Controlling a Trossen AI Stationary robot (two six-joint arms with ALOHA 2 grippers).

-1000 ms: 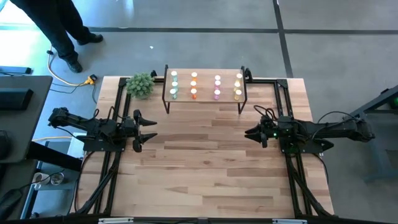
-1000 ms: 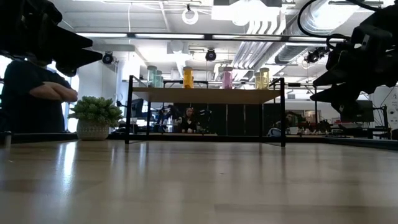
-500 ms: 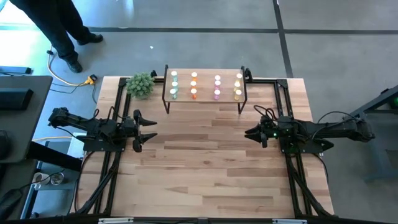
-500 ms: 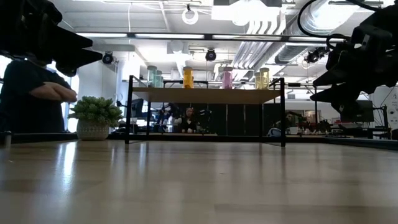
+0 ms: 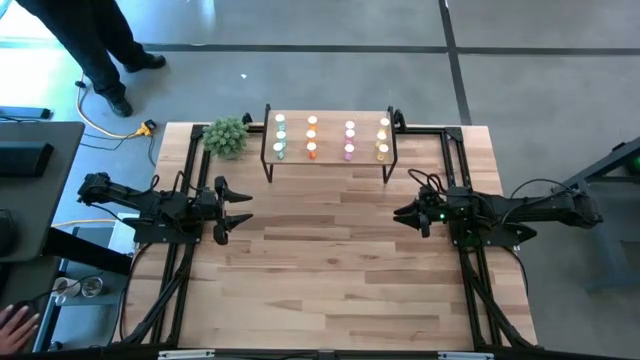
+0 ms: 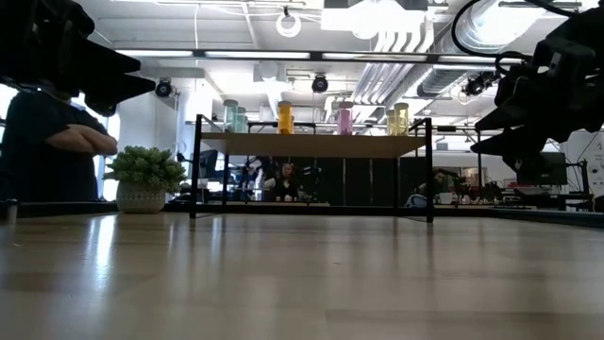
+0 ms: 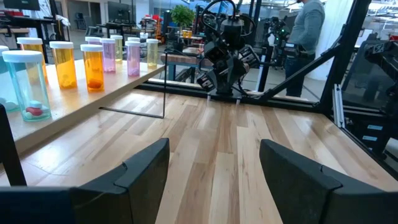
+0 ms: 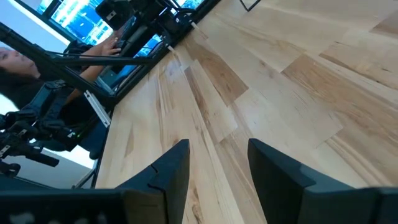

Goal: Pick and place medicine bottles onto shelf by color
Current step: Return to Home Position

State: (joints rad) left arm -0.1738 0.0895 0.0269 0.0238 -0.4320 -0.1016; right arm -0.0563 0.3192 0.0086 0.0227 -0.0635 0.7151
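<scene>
Over the mid tabletop [image 5: 330, 270], the left end effector [image 5: 238, 208] and right end effector [image 5: 404, 213] hover part open, empty. On the far shelf [image 5: 330, 140] the medicine bottles [image 5: 311, 135] stand in colour columns; light, rigid, probably slick, best pinched mid-body.

Potted green plant [image 5: 226, 137] at the far left corner of the wooden table [image 5: 330, 280]. A person [image 5: 95, 45] stands on the grey floor beyond it.

Table [image 5: 330, 270] centre open — shelf [image 5: 330, 139], plant [image 5: 226, 137] at far edge.
</scene>
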